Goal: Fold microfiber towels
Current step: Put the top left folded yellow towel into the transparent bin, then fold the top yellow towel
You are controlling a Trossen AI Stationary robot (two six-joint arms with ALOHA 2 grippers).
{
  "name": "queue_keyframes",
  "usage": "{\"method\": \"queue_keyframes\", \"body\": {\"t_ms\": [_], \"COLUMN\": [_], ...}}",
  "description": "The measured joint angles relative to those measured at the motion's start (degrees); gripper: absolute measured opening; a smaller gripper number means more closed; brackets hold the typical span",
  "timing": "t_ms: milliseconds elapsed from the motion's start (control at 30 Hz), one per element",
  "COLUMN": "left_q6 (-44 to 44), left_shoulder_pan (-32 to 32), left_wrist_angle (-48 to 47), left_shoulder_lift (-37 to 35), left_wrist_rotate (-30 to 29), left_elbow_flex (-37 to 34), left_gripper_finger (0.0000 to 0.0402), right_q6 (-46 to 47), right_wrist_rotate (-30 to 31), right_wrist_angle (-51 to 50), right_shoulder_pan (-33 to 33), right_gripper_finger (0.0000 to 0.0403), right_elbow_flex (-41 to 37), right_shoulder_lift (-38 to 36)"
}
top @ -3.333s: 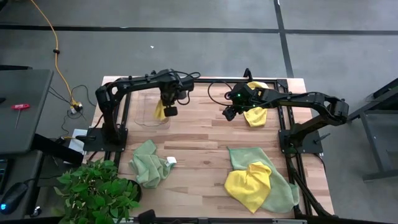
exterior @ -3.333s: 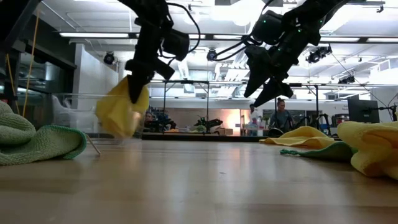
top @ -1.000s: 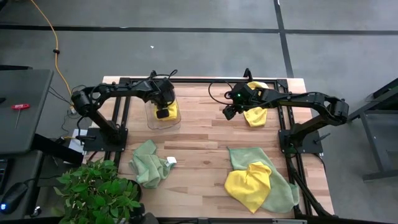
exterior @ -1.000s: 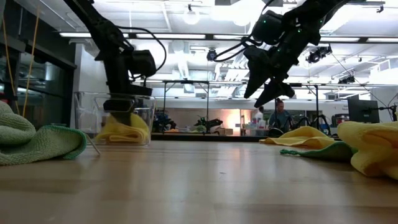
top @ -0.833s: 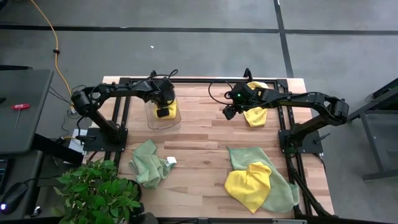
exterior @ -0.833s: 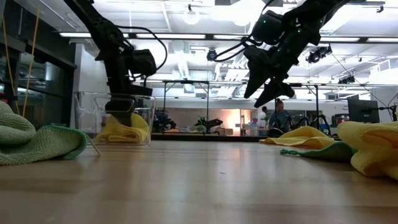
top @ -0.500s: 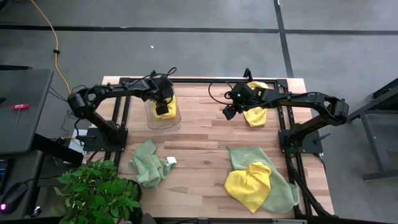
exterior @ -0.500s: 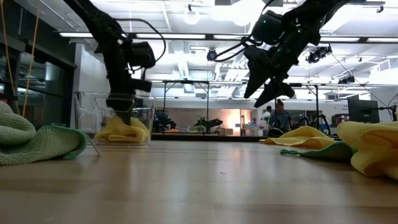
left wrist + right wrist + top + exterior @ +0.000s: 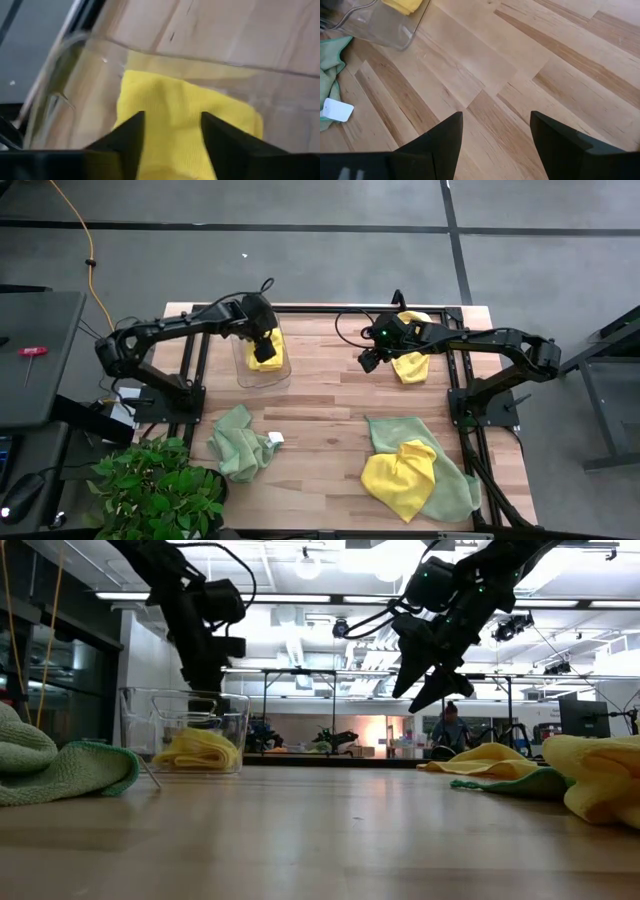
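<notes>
A folded yellow microfiber towel (image 9: 268,360) (image 9: 185,115) lies on the bottom of a clear plastic container (image 9: 262,372) (image 9: 140,730) at the far left. My left gripper (image 9: 264,343) (image 9: 207,690) (image 9: 172,137) hangs open just above it, at the height of the container's rim, touching nothing. My right gripper (image 9: 368,363) (image 9: 412,698) (image 9: 495,135) hovers open over bare wood at the far middle. Beside it a crumpled yellow towel (image 9: 410,362) lies on the table.
A crumpled green towel (image 9: 240,442) with a white tag (image 9: 337,109) lies near left. A yellow towel (image 9: 400,472) rests on a spread green one (image 9: 455,485) near right. A leafy plant (image 9: 150,490) stands at the near left corner. Bare wood (image 9: 320,410) spans the middle.
My left gripper has opened and let go of the yellow towel, then risen to the height of the container's rim. The towel stays folded on the container's bottom. My right gripper has kept still.
</notes>
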Motion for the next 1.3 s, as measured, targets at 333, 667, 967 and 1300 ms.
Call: {"method": "queue_keyframes", "body": {"t_ms": [333, 667, 967, 1300], "left_q6": [-1.03, -7.15, -14.78, -16.93], "left_shoulder_pan": [-0.95, -1.71, -5.84, -5.21], "left_wrist_angle": [3.28, 3.15, 2.93, -4.68], "left_shoulder_lift": [0.37, 0.93, 3.68, 3.74], "left_wrist_rotate": [-1.88, 1.08, 4.09, 3.14], "left_elbow_flex": [-10.48, -10.88, -10.88, -3.95], "left_gripper_finger": [0.0005, 0.0000, 0.0000, 0.0000], "right_q6": [-1.49, -1.57, -1.57, -2.38], "right_wrist_rotate": [0.02, 0.01, 0.02, 0.72], "right_wrist_angle": [0.02, 0.02, 0.02, 0.02], "right_shoulder_pan": [0.00, 0.00, 0.00, 0.00], "right_gripper_finger": [0.0224, 0.0224, 0.0224, 0.0224], "right_elbow_flex": [0.00, 0.00, 0.00, 0.00], "right_shoulder_lift": [0.00, 0.00, 0.00, -0.02]}}
